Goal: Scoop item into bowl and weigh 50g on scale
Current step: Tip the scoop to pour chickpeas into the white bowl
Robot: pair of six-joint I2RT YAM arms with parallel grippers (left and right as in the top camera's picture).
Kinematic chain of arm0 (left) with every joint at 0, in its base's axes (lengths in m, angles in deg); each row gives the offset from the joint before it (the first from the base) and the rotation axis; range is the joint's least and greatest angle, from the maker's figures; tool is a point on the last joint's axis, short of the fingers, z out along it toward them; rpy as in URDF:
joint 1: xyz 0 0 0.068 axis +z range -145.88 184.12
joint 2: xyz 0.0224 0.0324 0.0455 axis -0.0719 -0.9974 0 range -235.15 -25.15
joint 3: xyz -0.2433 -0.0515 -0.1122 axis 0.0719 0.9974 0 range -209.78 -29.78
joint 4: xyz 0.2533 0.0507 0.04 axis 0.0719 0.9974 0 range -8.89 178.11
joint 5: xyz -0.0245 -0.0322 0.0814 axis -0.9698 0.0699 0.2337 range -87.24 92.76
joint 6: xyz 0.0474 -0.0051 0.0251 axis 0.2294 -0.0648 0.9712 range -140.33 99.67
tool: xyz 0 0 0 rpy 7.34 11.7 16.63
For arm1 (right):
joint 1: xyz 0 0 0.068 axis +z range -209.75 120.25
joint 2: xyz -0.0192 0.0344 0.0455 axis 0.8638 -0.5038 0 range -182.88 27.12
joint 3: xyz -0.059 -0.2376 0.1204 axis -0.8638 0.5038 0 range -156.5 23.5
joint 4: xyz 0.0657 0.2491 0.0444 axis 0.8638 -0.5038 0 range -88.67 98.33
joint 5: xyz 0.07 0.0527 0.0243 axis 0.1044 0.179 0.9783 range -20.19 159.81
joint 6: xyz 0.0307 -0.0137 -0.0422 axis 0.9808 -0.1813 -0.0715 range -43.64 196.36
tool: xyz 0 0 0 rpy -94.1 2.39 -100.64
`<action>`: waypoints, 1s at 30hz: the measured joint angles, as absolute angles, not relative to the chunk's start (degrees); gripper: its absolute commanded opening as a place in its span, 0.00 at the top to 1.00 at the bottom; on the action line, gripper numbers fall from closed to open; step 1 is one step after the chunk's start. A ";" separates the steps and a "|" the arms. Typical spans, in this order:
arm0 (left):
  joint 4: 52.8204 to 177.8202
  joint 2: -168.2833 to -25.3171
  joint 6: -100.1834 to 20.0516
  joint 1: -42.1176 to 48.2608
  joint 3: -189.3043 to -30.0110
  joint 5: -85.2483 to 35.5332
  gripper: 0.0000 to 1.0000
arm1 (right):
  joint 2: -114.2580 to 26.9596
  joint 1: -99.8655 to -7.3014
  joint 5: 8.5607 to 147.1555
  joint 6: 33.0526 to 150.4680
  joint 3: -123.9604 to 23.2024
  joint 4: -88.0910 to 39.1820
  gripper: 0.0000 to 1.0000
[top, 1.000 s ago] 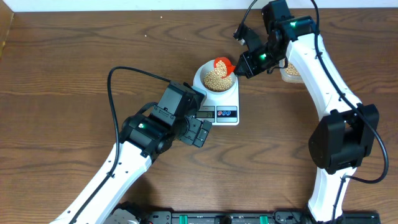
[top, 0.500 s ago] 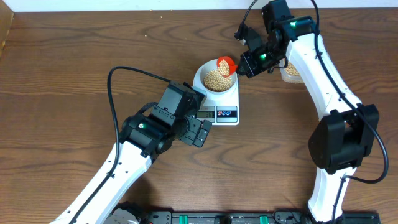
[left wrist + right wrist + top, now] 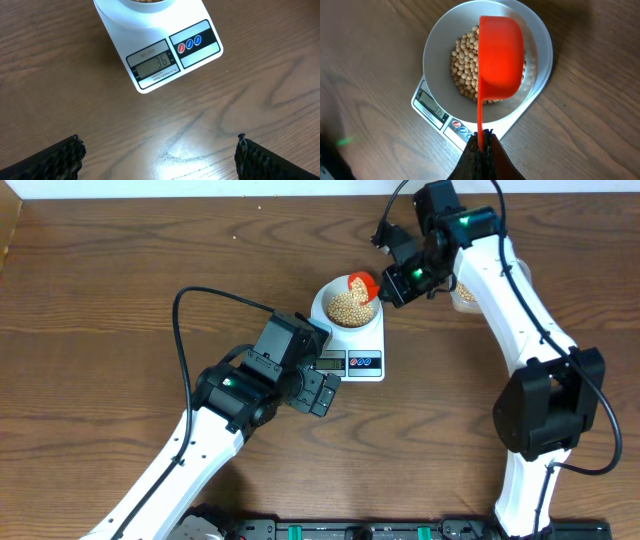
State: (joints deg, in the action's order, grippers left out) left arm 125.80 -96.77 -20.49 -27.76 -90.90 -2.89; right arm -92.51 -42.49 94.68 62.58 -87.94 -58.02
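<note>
A white bowl (image 3: 322,302) stands on the white scale (image 3: 365,362) and holds a pile of tan beans (image 3: 345,306). My right gripper (image 3: 395,280) is shut on the thin handle of an orange-red scoop (image 3: 361,284). In the right wrist view the scoop (image 3: 501,55) is tipped over the bowl's (image 3: 435,55) right half, above the beans (image 3: 462,65). My left gripper (image 3: 325,392) hangs open over bare wood just in front of the scale. In the left wrist view its fingers (image 3: 55,160) stand wide apart and the scale's display (image 3: 152,64) reads 36.
A clear tub (image 3: 468,293) with more beans sits behind the right arm, to the right of the scale. The left arm stretches from the front edge toward the scale's near left corner. Brown wood tabletop lies all around.
The right gripper has held the scoop almost still over the bowl's far right rim. The left arm has not moved.
</note>
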 measured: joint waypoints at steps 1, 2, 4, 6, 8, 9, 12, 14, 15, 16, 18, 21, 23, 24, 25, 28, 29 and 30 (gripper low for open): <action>125.80 -96.77 -20.49 -27.76 -90.90 -2.89 0.02 | -92.51 -42.23 94.35 62.43 -87.94 -58.02 0.99; 125.80 -96.77 -20.49 -27.76 -90.90 -2.87 0.02 | -92.51 -42.08 94.11 62.23 -87.94 -57.99 0.99; 125.80 -96.77 -20.49 -27.76 -90.90 -2.89 0.02 | -92.51 -41.88 93.63 62.06 -87.94 -57.82 0.99; 125.80 -96.77 -20.49 -27.76 -90.90 -2.89 0.02 | -92.51 -41.57 93.02 61.97 -87.94 -57.80 0.99; 125.80 -96.77 -20.49 -27.76 -90.88 -2.89 0.02 | -92.51 -41.51 92.49 61.95 -87.94 -57.80 0.99; 125.80 -96.77 -20.49 -27.76 -90.90 -2.89 0.02 | -92.51 -41.51 92.34 61.86 -87.94 -57.82 0.99; 125.80 -96.77 -20.49 -27.76 -90.90 -2.89 0.02 | -92.51 -41.51 91.99 61.29 -87.94 -57.80 0.99; 125.80 -96.77 -20.49 -27.76 -90.90 -2.89 0.02 | -92.51 -41.51 91.86 60.94 -87.94 -57.82 0.99; 125.80 -96.77 -20.49 -27.76 -90.90 -2.89 0.02 | -92.51 -41.51 91.86 60.81 -87.94 -57.82 0.99; 125.80 -96.77 -20.49 -27.76 -90.90 -2.89 0.02 | -92.51 -41.51 91.84 60.68 -87.94 -57.80 0.99; 125.80 -96.77 -20.49 -27.76 -90.90 -2.89 0.02 | -92.51 -41.51 91.84 60.53 -87.94 -57.80 0.99; 125.80 -96.77 -20.49 -27.76 -90.90 -2.89 0.02 | -92.51 -41.51 91.84 60.16 -87.94 -57.80 0.99; 125.80 -96.77 -20.49 -27.76 -90.90 -2.89 0.02 | -92.51 -41.51 91.84 59.94 -87.94 -57.82 0.98; 125.80 -96.77 -20.49 -27.76 -90.90 -2.87 0.02 | -92.51 -41.51 91.84 59.78 -87.94 -57.82 0.99; 125.80 -96.77 -20.49 -27.76 -90.90 -2.89 0.02 | -92.51 -41.51 91.84 59.61 -87.94 -57.82 0.99; 125.80 -96.77 -20.49 -27.76 -90.90 -2.89 0.02 | -92.51 -41.51 91.84 59.13 -87.94 -57.80 0.99; 125.80 -96.77 -20.49 -27.76 -90.90 -2.89 0.02 | -92.51 -41.51 91.84 58.97 -87.94 -57.82 0.99; 125.80 -96.77 -20.49 -27.76 -90.90 -2.87 0.02 | -92.51 -41.51 91.84 58.89 -87.94 -57.80 0.99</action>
